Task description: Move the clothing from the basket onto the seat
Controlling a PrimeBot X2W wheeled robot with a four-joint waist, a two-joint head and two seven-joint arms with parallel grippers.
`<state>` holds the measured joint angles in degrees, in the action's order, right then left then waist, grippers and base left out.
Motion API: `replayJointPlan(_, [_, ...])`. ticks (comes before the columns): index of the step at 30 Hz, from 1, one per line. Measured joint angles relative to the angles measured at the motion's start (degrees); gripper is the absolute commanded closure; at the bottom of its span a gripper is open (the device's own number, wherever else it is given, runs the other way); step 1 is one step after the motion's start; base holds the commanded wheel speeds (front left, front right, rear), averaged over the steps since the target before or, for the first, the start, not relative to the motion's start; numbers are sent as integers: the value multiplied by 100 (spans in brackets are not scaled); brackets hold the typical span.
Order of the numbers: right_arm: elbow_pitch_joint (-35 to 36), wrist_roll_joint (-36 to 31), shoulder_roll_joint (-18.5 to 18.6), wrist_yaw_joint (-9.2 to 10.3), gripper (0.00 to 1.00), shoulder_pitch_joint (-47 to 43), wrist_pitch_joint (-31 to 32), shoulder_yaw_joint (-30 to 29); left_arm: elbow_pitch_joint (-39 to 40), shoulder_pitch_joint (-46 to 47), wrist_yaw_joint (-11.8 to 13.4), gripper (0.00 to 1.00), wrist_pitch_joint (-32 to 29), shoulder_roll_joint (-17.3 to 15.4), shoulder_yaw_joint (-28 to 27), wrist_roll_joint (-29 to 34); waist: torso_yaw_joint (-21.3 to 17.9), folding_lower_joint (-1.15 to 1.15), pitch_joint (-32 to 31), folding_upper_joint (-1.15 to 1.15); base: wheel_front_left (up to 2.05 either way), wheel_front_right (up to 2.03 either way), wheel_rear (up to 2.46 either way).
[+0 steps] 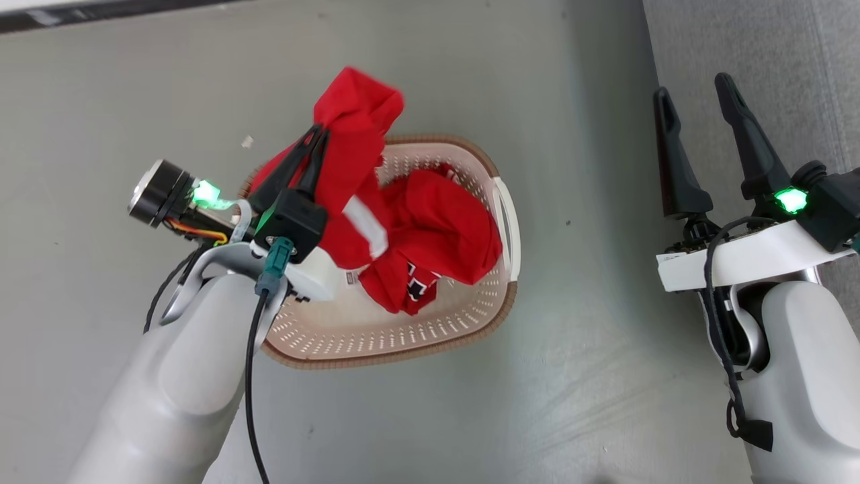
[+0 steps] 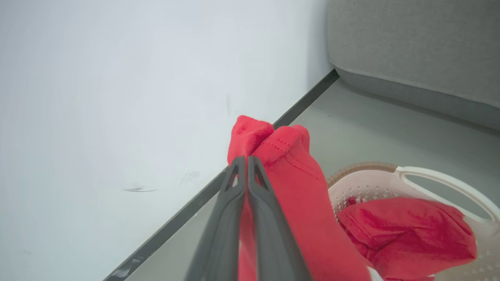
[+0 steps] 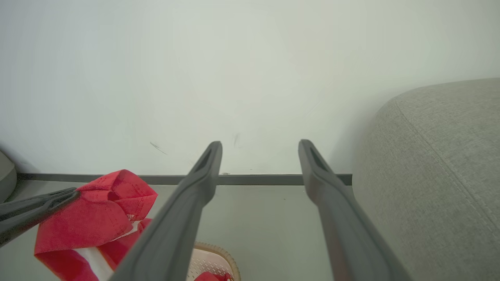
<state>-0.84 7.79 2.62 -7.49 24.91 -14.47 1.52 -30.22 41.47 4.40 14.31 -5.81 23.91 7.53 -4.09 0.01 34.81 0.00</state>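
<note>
My left gripper (image 1: 318, 131) is shut on a red garment with a white stripe (image 1: 359, 141), lifted above the basket's left rim. In the left wrist view the closed fingers (image 2: 246, 164) pinch that clothing (image 2: 289, 171), which hangs down to the right. A second red garment with black-and-white trim (image 1: 437, 235) lies bunched inside the cream basket (image 1: 376, 336) on the floor. My right gripper (image 1: 692, 91) stands open and empty to the right, beside the grey seat (image 1: 772, 54). The right wrist view shows the seat (image 3: 437, 164) and the lifted clothing (image 3: 93, 210).
The basket stands on a grey floor (image 1: 571, 403). A white wall with a dark baseboard (image 2: 304, 103) runs behind it. A small pale scrap (image 1: 247, 142) lies on the floor left of the basket.
</note>
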Motion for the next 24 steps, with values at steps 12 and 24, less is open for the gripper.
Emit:
replayJointPlan(12, [-218,-38,75,0,0,-88,0,101,1117,-164,-92,100,16,-215,137,-49,241,0,-704,0,0,0,0])
replayJointPlan(24, [-634,-76,346,0,0,-563,0,605,1722,-197,-416,100,40,-365,387,-86,406,0,-1549,0,0,0,0])
